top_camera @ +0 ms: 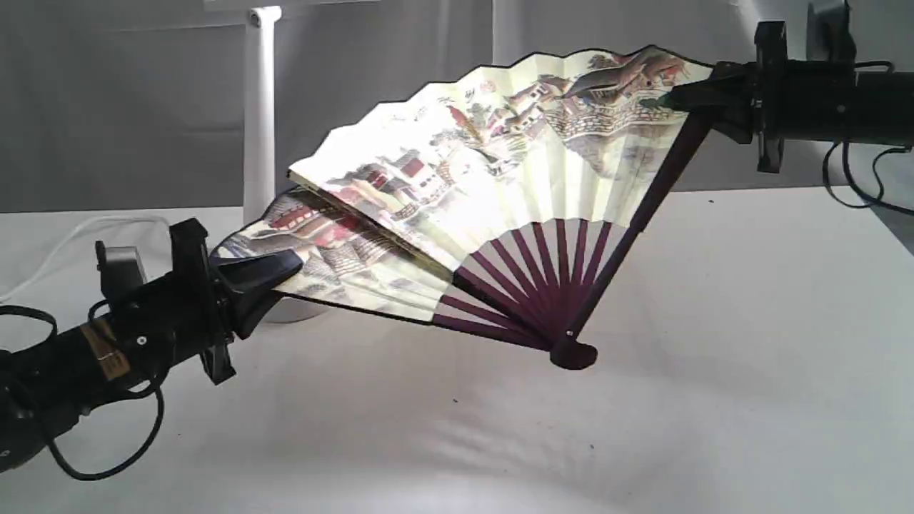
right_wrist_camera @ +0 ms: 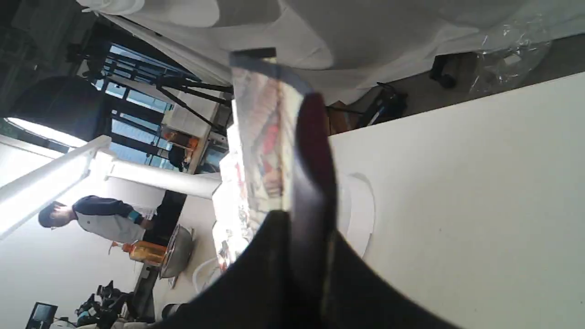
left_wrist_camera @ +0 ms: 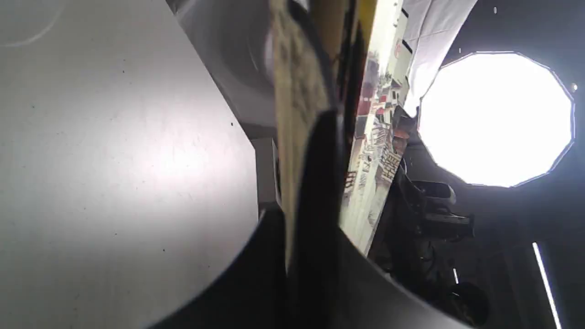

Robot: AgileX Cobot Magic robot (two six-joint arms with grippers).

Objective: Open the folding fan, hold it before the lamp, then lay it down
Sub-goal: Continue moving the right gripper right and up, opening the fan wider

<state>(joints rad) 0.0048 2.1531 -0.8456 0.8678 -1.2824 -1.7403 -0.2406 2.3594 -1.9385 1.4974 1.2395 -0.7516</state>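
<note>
We see the folding fan spread wide and held in the air over the white table. Its painted face is turned toward the exterior camera and its pivot end is lowest, close to the tabletop; whether the pivot touches the surface we cannot quite tell. Our left gripper is clamped tight on the fan's left outer edge, well above the table, and the left wrist view shows the leaf pinched between its dark fingers. Our right gripper is closed on the upper part of the maroon right-hand guard, high up; the right wrist view shows that rib running between its fingers. A bunch of pleats in the left half is not fully spread and stands out as a fold. The white lamp stands behind the fan's left part, its post rising above the leaf and its base mostly hidden, and its white cord trails over the table to the left
</note>
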